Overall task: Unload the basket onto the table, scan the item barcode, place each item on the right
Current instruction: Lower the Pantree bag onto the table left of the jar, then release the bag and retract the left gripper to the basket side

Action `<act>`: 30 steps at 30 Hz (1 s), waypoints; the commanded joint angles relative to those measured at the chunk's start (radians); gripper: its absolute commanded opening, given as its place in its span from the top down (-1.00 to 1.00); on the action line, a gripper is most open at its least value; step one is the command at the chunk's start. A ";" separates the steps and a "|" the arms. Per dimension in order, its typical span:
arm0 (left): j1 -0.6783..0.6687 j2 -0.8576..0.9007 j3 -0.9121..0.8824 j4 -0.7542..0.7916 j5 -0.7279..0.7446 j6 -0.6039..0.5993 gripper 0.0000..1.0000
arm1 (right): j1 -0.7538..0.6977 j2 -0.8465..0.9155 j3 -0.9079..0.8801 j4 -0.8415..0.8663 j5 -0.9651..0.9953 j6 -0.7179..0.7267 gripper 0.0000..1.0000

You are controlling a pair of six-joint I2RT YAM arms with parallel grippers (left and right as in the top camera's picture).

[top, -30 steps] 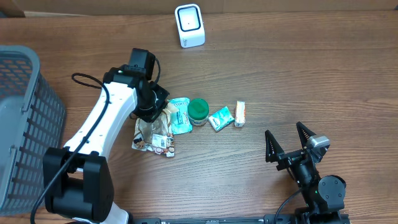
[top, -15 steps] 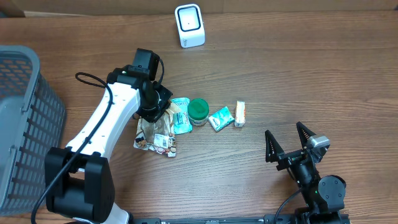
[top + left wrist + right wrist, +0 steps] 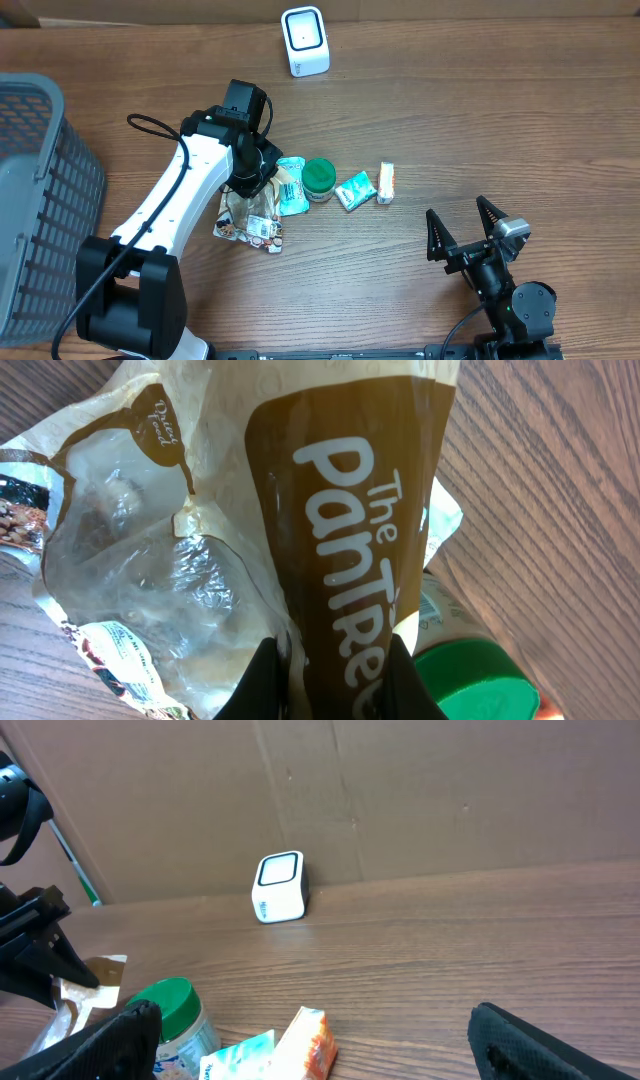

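My left fingers (image 3: pixel 262 685) pinch the bag (image 3: pixel 340 510) by one fold, low over the desk (image 3: pixel 450 100) beside the jar (image 3: pixel 320 177). My right fingers (image 3: pixel 437 238) gape idle. The slick film could slip before it is set down.

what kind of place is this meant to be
Likely a mock shop checkout set up on a wooden table: a white barcode scanner at the back, packaged groceries such as a green-lidded jar, and a grey basket at the side.

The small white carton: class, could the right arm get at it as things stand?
Probably yes: the right gripper is open, with only bare table between it and the small white carton.
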 commanded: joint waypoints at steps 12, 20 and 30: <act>-0.001 0.002 -0.006 0.002 -0.052 -0.021 0.28 | 0.005 -0.009 -0.011 0.004 0.009 0.003 -1.00; 0.058 -0.001 0.063 -0.024 0.001 0.069 -0.34 | 0.005 -0.009 -0.011 0.004 0.009 0.003 -1.00; 0.177 -0.006 0.662 -0.466 -0.056 0.344 -0.32 | 0.005 -0.009 -0.011 0.004 0.009 0.003 -1.00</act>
